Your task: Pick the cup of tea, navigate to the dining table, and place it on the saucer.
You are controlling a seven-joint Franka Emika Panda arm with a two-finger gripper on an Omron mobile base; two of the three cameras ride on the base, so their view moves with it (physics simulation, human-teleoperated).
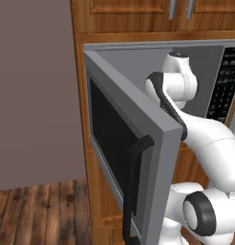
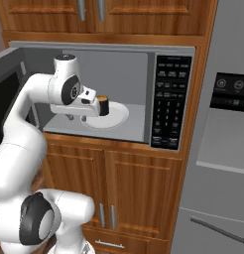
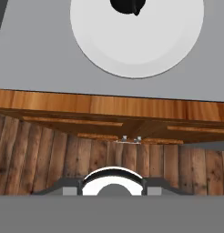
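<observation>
1. We see the grey microwave door (image 1: 133, 158) with its black handle swung open at the left.
2. We find the white arm reaching into the grey microwave cavity (image 2: 134, 69), set in brown wooden cabinetry (image 2: 139, 173).
3. The gripper (image 2: 96, 105) is short of the small black mug of orange-brown tea (image 2: 103, 104), its jaws open and empty.
4. The mug is over the round white turntable plate (image 2: 116, 116). In the hand view its dark shape (image 3: 127, 5) lies at the top, over that plate (image 3: 136, 45).
5. The black keypad panel (image 2: 169, 101) stands right of the cavity, and a grey refrigerator (image 2: 223, 149) beyond.
</observation>
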